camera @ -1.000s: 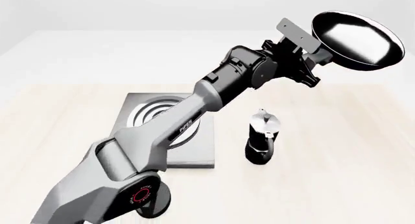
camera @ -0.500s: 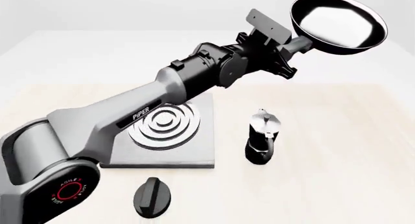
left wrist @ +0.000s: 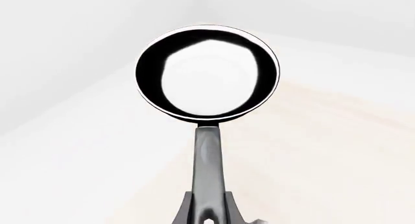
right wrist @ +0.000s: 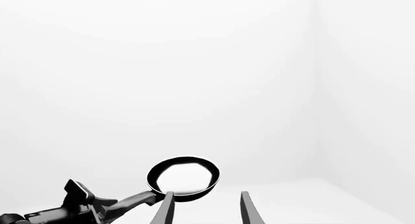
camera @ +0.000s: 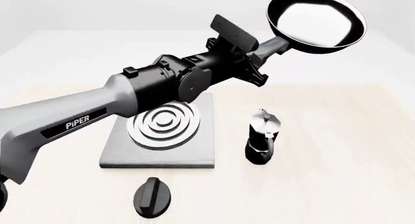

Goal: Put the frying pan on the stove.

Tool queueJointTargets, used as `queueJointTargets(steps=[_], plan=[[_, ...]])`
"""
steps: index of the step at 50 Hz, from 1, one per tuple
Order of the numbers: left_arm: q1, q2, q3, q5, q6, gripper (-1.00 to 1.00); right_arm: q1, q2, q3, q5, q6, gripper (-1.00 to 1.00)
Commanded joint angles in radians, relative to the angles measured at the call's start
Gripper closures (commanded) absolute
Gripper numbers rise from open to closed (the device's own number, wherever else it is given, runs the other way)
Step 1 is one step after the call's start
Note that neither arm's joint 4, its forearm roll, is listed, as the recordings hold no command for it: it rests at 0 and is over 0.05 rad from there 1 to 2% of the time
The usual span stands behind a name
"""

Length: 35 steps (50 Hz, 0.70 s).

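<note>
The frying pan [camera: 318, 22], glossy black with a shiny inside, is held high in the air, to the right of and beyond the stove. My left gripper [camera: 263, 51] is shut on its long dark handle [left wrist: 209, 170]. The pan also shows in the left wrist view [left wrist: 207, 73] and in the right wrist view [right wrist: 184, 178]. The stove [camera: 162, 131], a grey slab with silver burner rings, lies flat on the table under my left arm. My right gripper [right wrist: 206, 209] is open and empty; it does not show in the front view.
A black-and-silver moka pot [camera: 263, 136] stands upright just right of the stove. A small black oval knob [camera: 152, 197] lies in front of the stove near the table's front edge. My left arm [camera: 116, 102] crosses above the stove's far left part.
My left arm has swung to the left, carrying the pan leftward at about the same height. More of the stove is now uncovered.
</note>
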Motion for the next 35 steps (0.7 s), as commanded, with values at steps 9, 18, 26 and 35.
queueJointTargets(steps=[9,18,26,35], plan=[[0.047,-0.194,0.219,-0.103,0.002,1.0,-0.004,0.0,0.004,-0.002,0.003,-1.0],[0.062,-0.259,0.322,-0.134,-0.004,1.0,-0.002,0.0,0.006,-0.003,0.002,-1.0],[0.081,-0.321,0.415,-0.171,-0.019,1.0,-0.004,0.0,0.008,-0.006,0.003,-1.0],[0.112,-0.405,0.529,-0.196,-0.027,1.0,-0.002,0.0,0.006,-0.003,0.003,-1.0]])
